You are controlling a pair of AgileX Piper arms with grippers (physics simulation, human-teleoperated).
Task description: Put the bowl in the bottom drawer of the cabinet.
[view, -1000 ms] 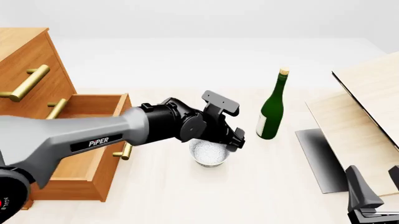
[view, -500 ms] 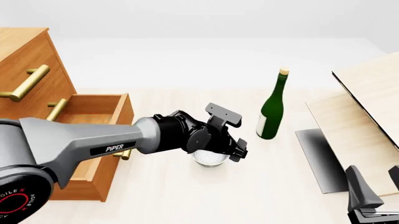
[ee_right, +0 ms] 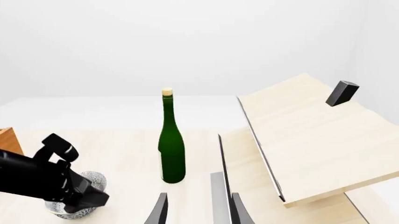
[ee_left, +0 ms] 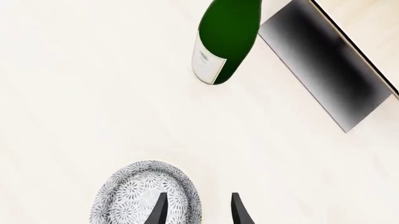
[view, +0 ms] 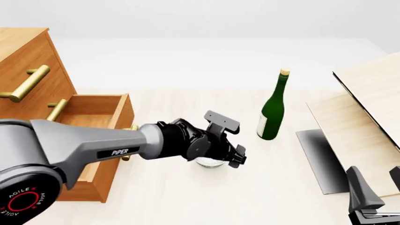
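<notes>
The speckled white bowl (ee_left: pixel 140 193) stands on the table, in the front view mostly covered by my left gripper (view: pixel 218 159), with only its lower edge (view: pixel 209 164) showing. In the left wrist view the left gripper (ee_left: pixel 198 211) is open and straddles the bowl's rim, one finger (ee_left: pixel 159 210) inside the bowl and the other outside it. The cabinet (view: pixel 25 61) stands at the far left with its bottom drawer (view: pixel 93 105) pulled open, left of the bowl. My right gripper (view: pixel 377 187) is open and holds nothing near the table's front right corner.
A green bottle (view: pixel 272 112) stands upright just right of and behind the bowl. Pale wooden boards (view: pixel 366 108) lean at the right over a dark grey strip (view: pixel 322 159). The upper drawers' brass handles (view: pixel 28 82) stick out above the open drawer.
My left gripper has come down over the bowl and now covers most of it. The bowl, drawer and right arm have not moved.
</notes>
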